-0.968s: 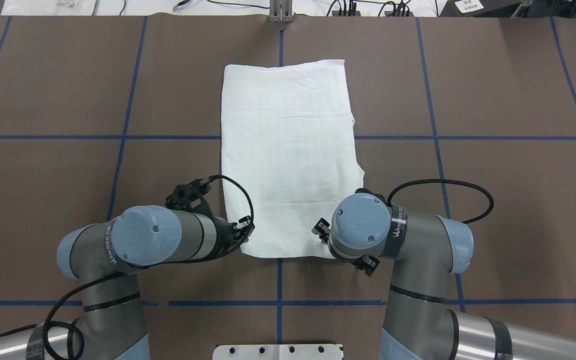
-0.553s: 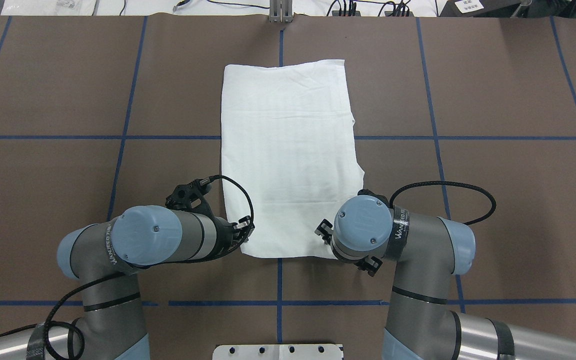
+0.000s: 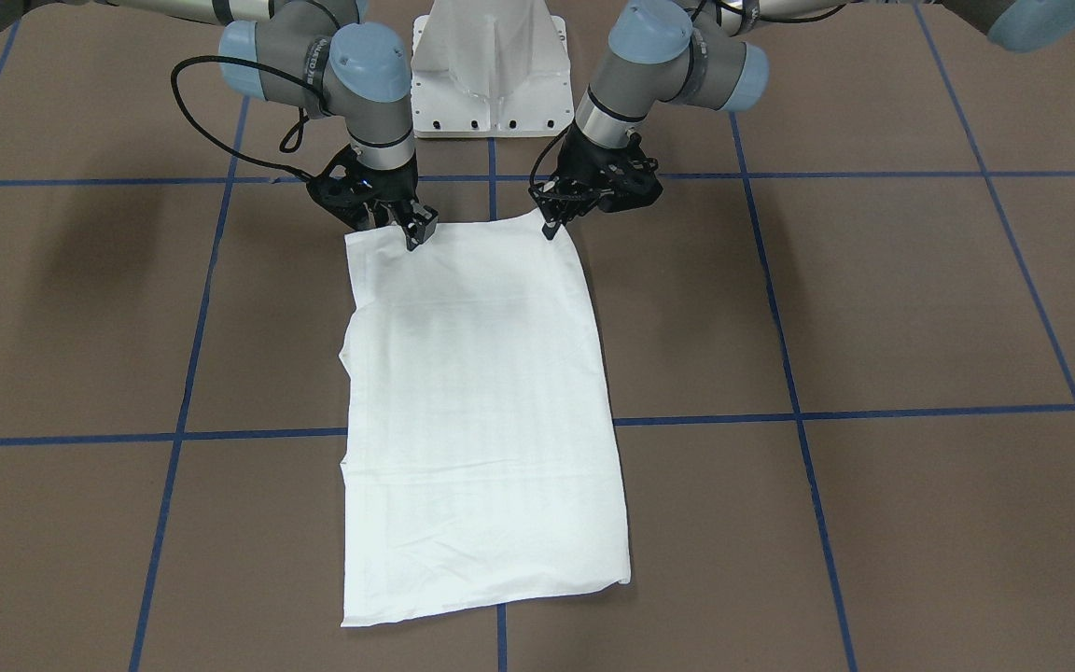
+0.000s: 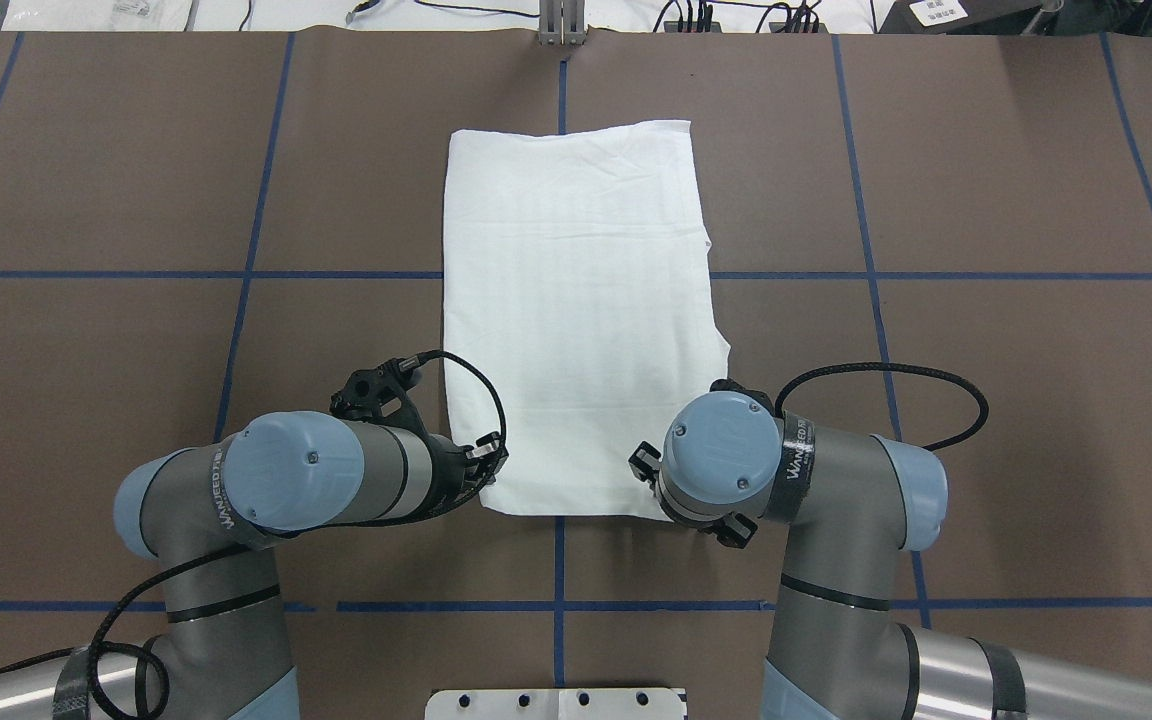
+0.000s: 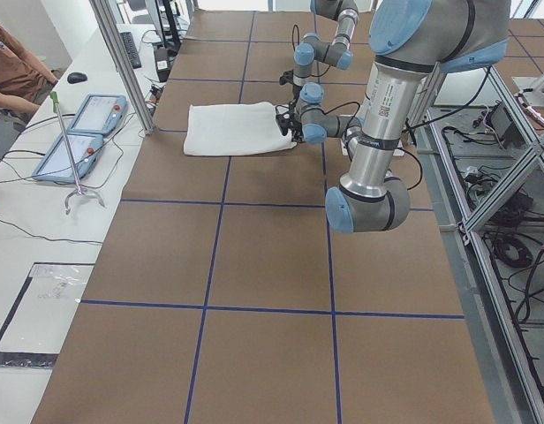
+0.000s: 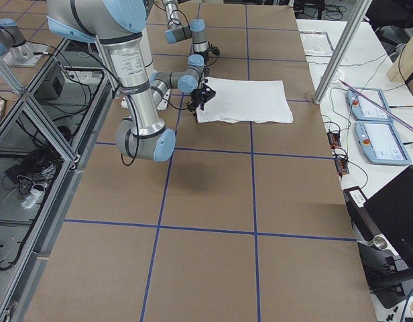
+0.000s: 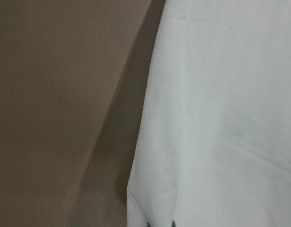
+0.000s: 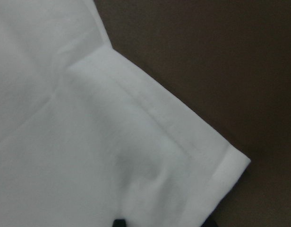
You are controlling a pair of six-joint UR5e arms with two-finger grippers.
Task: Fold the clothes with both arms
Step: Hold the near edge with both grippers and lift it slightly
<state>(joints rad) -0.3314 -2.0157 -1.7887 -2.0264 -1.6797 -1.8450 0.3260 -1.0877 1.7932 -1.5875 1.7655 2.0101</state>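
The brown table (image 4: 986,200) carries the white shirt (image 4: 576,300), flat at its centre as a long rectangle running 12 to 6 o'clock (seen from overhead). The left gripper (image 3: 550,226) is at the shirt's 7 o'clock corner, and its fingers are closed on the cloth. The right gripper (image 3: 416,233) is at the 5 o'clock corner, fingertips (image 8: 119,223) spread over the hem.

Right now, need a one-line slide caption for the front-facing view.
Left gripper and right gripper at the robot-side edge of a folded white shirt lying on the brown table.

Overhead and front cameras face each other above the table (image 4: 136,150); two end cameras look along it; wrist cameras hug the shirt's (image 7: 221,118) corners.
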